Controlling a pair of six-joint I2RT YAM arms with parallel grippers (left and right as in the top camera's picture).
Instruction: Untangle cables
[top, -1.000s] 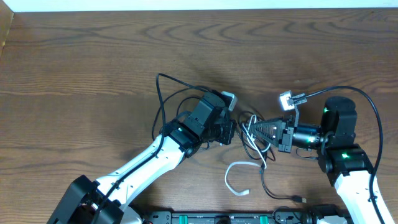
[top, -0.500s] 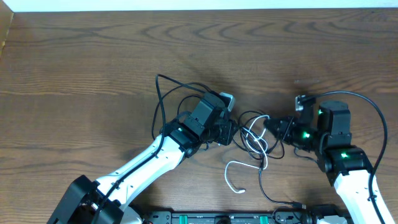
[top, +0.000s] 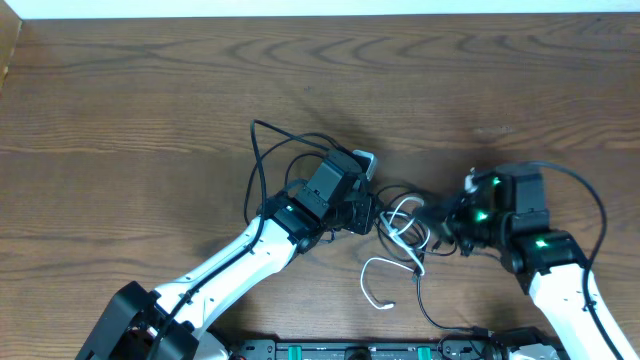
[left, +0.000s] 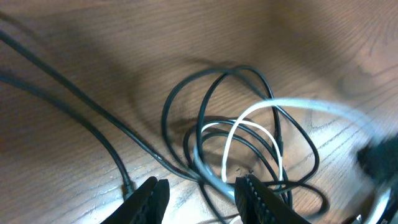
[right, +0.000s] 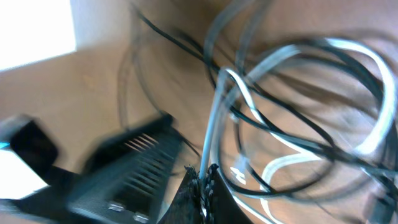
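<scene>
The cables lie bunched between my two grippers at the table's middle. White cable (top: 372, 268) curls toward the front, and its upper loops (left: 233, 134) cross the black cables (left: 180, 93) in a tangle. A black cable (top: 420, 295) trails down to a plug (top: 482, 330). My left gripper (top: 372, 215) stands open just left of the tangle; in its wrist view the fingers (left: 202, 200) straddle a pale strand without pinching it. Right gripper (top: 437, 222) is at the tangle's right side, shut (right: 205, 180) on a strand of the white cable (right: 373, 62) among black loops (right: 280, 106).
The left arm's own thick black wire (top: 255, 150) arcs behind its wrist and shows at the left in its wrist view (left: 62, 93). A black rail (top: 350, 350) runs along the front edge. Bare wood (top: 150, 90) stretches to the back and left.
The left gripper has opened and let go of the cables. The right gripper has turned and dropped closer to the tangle, so the stretched strands have gone slack.
</scene>
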